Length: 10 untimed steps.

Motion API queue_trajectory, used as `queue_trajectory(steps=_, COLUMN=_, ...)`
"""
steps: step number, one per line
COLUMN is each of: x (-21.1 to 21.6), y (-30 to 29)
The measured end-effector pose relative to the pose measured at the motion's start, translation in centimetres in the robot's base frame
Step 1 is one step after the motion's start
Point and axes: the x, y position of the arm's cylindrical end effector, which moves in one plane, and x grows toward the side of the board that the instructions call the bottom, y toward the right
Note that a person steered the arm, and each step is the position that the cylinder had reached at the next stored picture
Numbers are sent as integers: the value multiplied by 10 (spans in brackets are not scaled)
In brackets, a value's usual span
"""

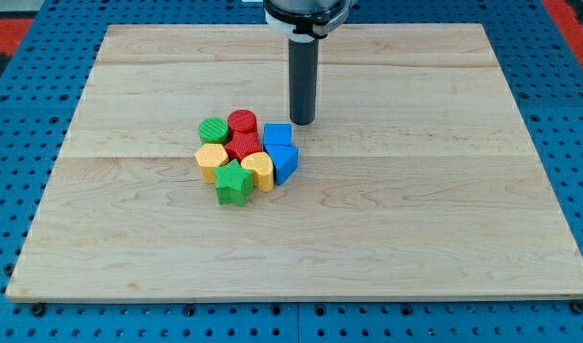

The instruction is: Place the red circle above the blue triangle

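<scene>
A broad pale wooden tabletop fills most of the view, lying on a blue pegboard surface. From the view's top a thick dark rod comes straight down; there is no hand on this arm, so nothing spread or pinching to report, only my tip resting on the wood just above and slightly right of the blue cube.

All the blocks sit bunched in one tight cluster left of the tabletop's centre. At its right side stands the blue cube, with the blue triangle touching it just below. The red circle sits at the top of the cluster, left of the blue cube and up-left of the blue triangle, not directly above it. Beside it on the left is the green round block. In the middle is a red block whose shape is hard to make out. Below lie a yellow block on the left, a yellow heart-like block pressed against the blue triangle, and the green star at the view's bottom of the bunch.
</scene>
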Motion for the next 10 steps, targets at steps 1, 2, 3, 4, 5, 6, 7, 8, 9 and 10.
queue_trajectory(steps=1, x=0, y=0)
queue_trajectory(steps=2, x=0, y=0)
queue_trajectory(steps=3, x=8, y=0)
queue_trajectory(steps=4, x=31, y=47)
queue_trajectory(steps=5, x=111, y=56)
queue_trajectory(steps=6, x=113, y=-24)
queue_trajectory(steps=7, x=74, y=-72)
queue_trajectory(steps=8, x=29, y=-76)
queue_trajectory(steps=9, x=-5, y=-95)
queue_trajectory(steps=10, x=-4, y=-98)
